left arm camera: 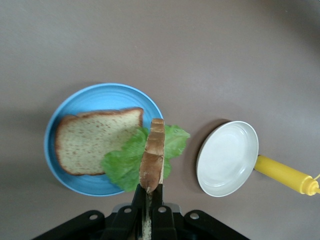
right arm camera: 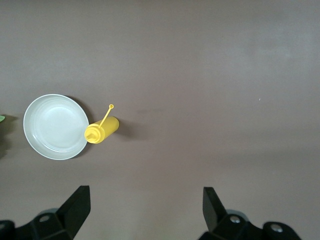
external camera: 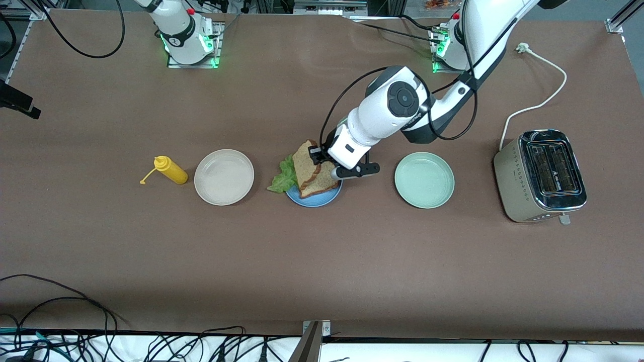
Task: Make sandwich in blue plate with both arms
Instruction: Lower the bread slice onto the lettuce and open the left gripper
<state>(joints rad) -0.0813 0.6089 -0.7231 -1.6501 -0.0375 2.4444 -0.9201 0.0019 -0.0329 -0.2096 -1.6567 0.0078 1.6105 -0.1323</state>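
Here left end effector (left arm camera: 149, 200) pinches speckled square bread slice (left arm camera: 152, 155) above round blue plate (left arm camera: 95, 95).

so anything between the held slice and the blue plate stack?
Nothing visible. The left gripper holds the top slice on edge over the lettuce, which lies on the bottom slice in the blue plate. The right gripper waits, open.

The left arm (external camera: 402, 108) is stretched from its base toward the middle of the table, its wrist bent downward. The left gripper (left arm camera: 150, 192) is held in the air with its fingers clamped on a slice of bread (left arm camera: 152, 155), gripped on edge. The right gripper (right arm camera: 145, 205) is held high, fingers (right arm camera: 77, 205) spread wide, nothing between them, waiting.
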